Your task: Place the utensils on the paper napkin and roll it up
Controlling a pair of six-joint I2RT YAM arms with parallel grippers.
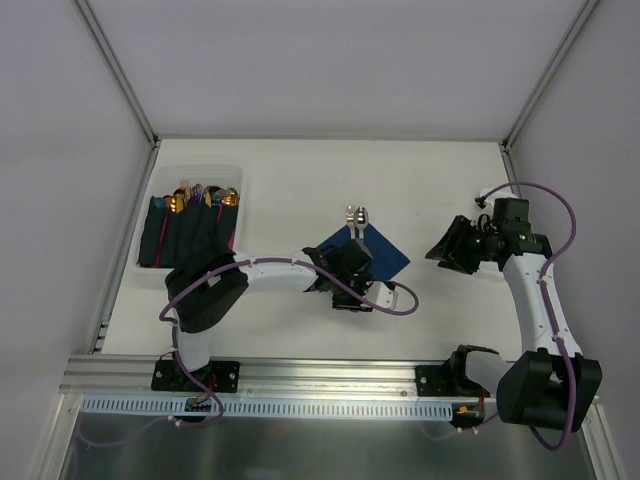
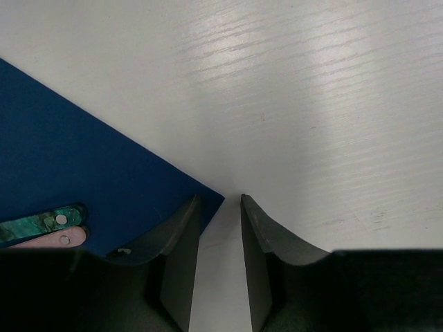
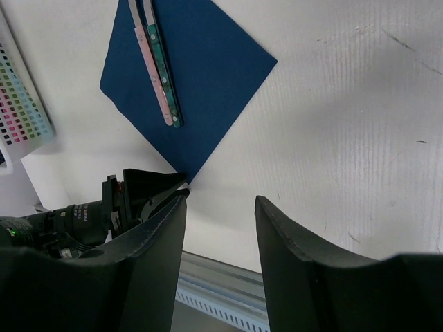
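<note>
Your left claw [image 2: 220,199] is narrow and grips nothing. One fingertip is right at the near corner of the paper napkin [image 2: 83,159], so this arm is the nearer one. The utensils [image 3: 158,76] lie side by side along its near-far diagonal (heads past the far corner). Your right claw [image 3: 221,200] hangs well off to the right, wide and empty. The top view hides that corner; the left wrist view shows it.

A white tabletop [image 1: 300,170] is enclosed at the back and both sides by plain pale grey wall panels [image 1: 330,60], joined at the corners by slim aluminium posts [image 1: 113,65]. An aluminium rail [image 1: 330,372] is fixed along the near edge. Soft light is reflected off the surface.
</note>
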